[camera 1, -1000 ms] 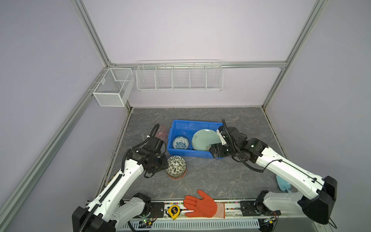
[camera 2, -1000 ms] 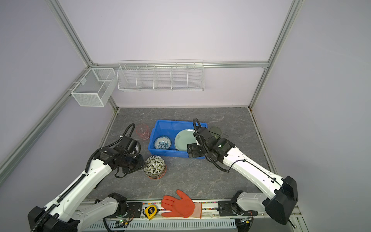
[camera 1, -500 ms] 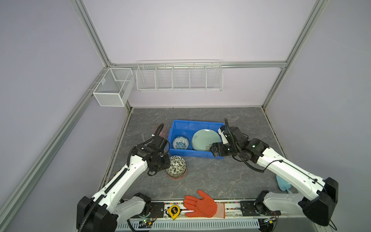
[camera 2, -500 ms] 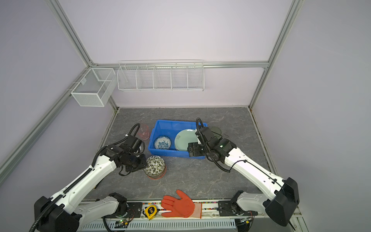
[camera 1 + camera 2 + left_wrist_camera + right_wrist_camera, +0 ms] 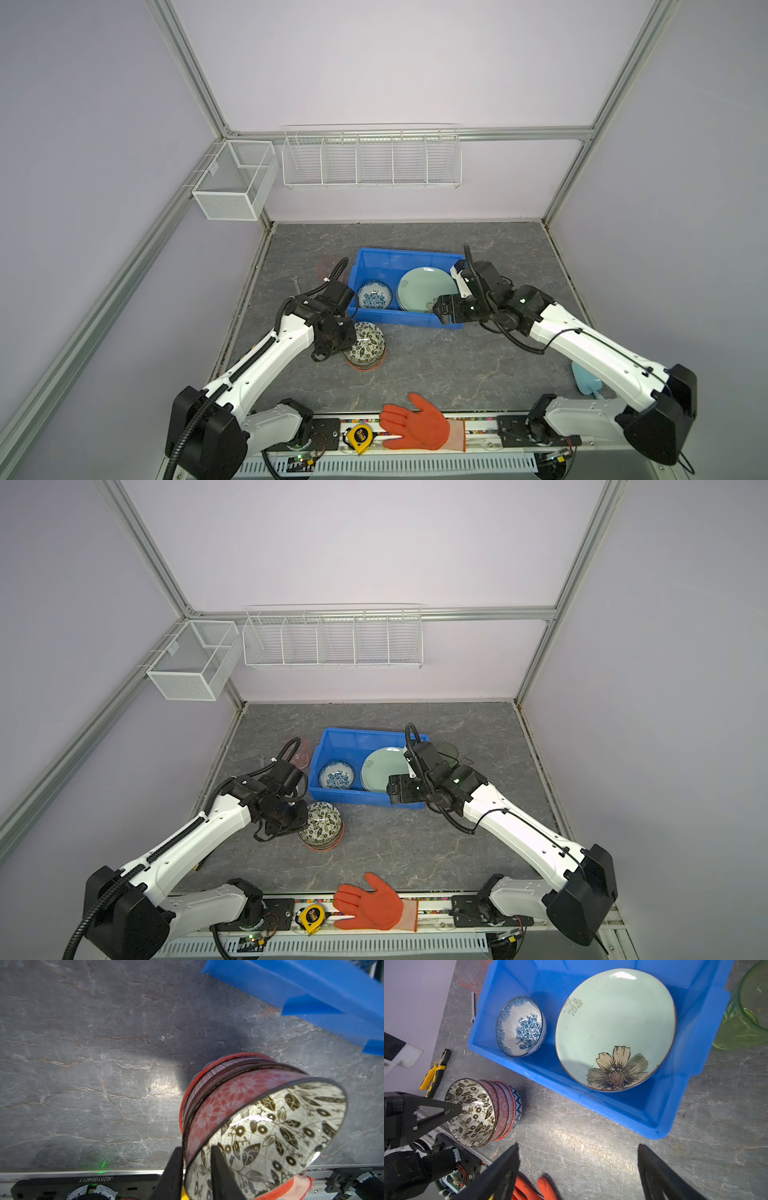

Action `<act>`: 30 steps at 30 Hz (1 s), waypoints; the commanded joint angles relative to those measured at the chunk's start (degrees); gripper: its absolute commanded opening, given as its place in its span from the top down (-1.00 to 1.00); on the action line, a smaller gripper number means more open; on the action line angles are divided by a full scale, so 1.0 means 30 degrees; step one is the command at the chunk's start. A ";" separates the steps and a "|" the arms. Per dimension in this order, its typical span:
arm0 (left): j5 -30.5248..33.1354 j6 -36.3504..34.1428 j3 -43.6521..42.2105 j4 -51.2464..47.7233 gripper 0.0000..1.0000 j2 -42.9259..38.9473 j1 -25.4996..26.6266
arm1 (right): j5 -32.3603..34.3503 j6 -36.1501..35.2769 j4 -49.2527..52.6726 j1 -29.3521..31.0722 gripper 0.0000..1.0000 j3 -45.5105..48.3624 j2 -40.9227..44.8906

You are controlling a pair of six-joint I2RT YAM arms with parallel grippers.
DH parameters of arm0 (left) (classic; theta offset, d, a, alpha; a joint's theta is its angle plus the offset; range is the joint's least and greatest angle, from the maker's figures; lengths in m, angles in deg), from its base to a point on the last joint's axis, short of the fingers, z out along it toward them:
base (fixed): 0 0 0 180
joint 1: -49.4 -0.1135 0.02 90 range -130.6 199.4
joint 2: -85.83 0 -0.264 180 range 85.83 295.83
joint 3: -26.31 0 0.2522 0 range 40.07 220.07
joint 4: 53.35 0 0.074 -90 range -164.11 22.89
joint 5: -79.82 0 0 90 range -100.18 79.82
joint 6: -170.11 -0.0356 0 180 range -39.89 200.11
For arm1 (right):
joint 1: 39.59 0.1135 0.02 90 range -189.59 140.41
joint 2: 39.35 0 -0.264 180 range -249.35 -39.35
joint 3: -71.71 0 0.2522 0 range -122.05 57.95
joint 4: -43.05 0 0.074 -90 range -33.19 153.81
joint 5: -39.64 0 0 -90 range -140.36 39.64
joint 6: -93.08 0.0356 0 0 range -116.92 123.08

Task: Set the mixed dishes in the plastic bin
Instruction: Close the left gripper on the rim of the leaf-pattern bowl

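One bin (image 5: 612, 1109), one mint plate (image 5: 612, 1028), one blue bowl (image 5: 519, 1026), one bowl stack (image 5: 481, 1111), two cups (image 5: 471, 974) (image 5: 745, 1012)

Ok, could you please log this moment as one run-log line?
left fingers astride leaf bowl rim | right fingers open, empty | bin holds blue bowl, green plate

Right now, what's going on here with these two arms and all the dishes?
Two robot arms are packing dishes into the blue bin. A blue bowl and a mint plate already sit inside. The left gripper has its fingers astride the rim of the leaf bowl topping a stack of bowls on the table in front of the bin; a firm grip isn't clear yet. The right gripper hangs open and empty near the bin's front wall.
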 commanded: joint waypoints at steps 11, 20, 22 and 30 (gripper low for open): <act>0.0382 -0.0042 0.0099 -0.0173 0.70 -0.0152 0.0086 | -0.0409 0.0323 -0.0234 -0.0317 -0.82 0.0565 -0.0270; 0.0235 0.0095 0.0480 -0.0490 0.92 -0.0635 0.0093 | -0.0492 0.0418 -0.0261 -0.0366 -0.82 0.0682 -0.0154; 0.0235 0.0123 0.0655 -0.0604 0.96 -0.0776 0.0088 | -0.0494 0.0425 -0.0230 -0.0412 -0.82 0.0726 -0.0082; -0.0091 0.0406 0.0995 -0.0757 1.00 -0.1246 0.0079 | -0.0460 0.0483 -0.0135 -0.0438 -0.82 0.0828 0.0263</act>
